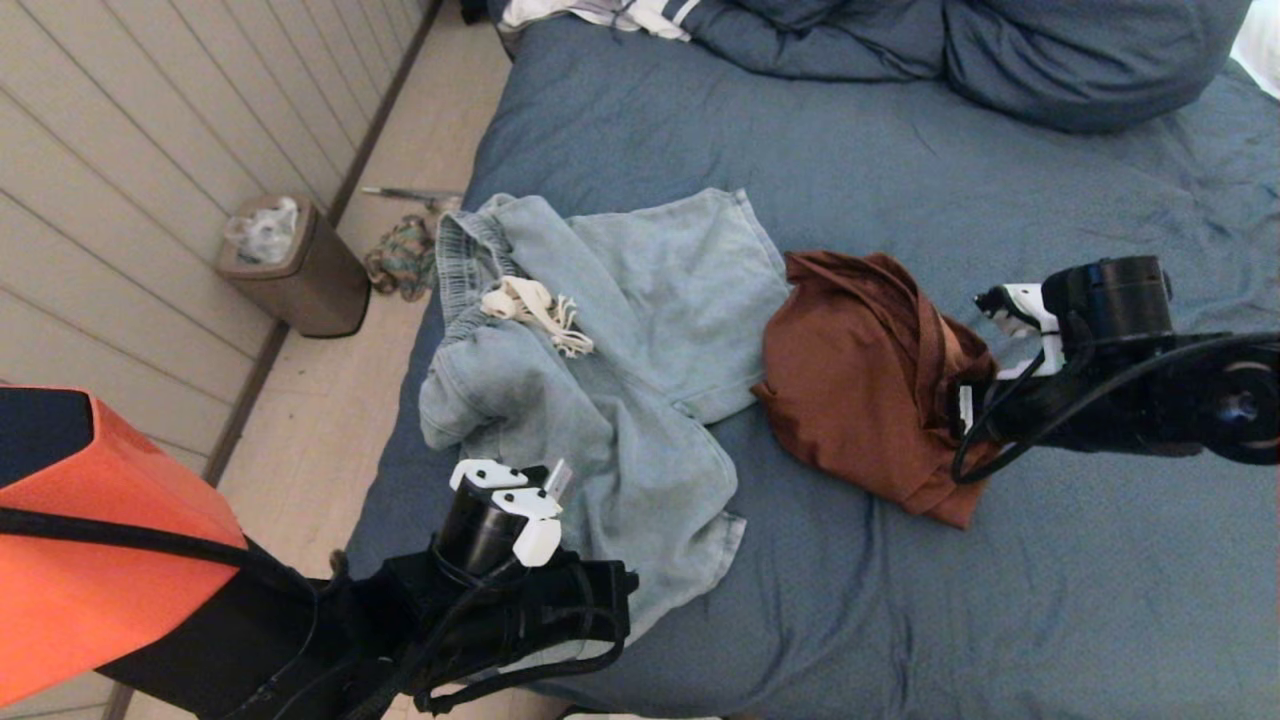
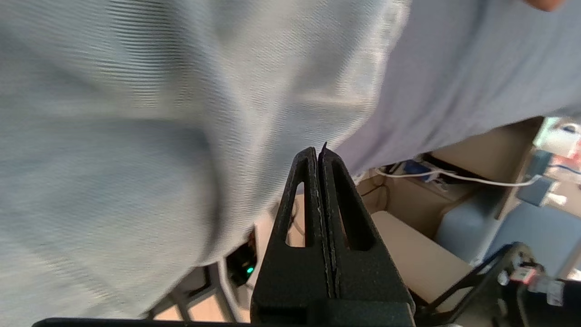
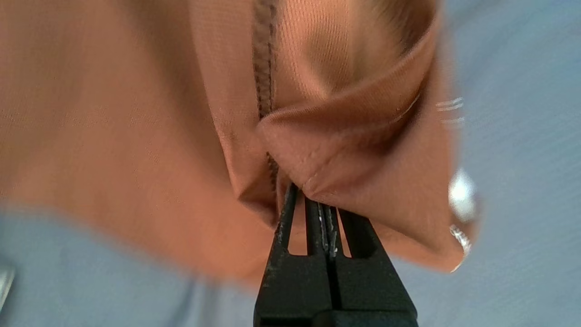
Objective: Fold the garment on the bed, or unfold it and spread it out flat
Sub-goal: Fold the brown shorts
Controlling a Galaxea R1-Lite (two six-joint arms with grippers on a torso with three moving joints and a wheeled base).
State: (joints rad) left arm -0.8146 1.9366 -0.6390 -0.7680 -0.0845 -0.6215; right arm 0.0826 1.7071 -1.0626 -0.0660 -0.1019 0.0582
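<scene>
A crumpled light-blue garment with a white drawstring lies on the left half of the bed. A brown garment is bunched just to its right. My left gripper hangs at the near edge of the light-blue garment, at the bed's near-left side. Its fingers are pressed together with no cloth showing between them. My right gripper is shut on a hemmed fold of the brown garment at that garment's right side. The fold hides its fingertips.
Bunched blue duvet and pillows lie across the far end of the bed. On the floor left of the bed stand a small waste bin and a heap of cloth, with a panelled wall behind them.
</scene>
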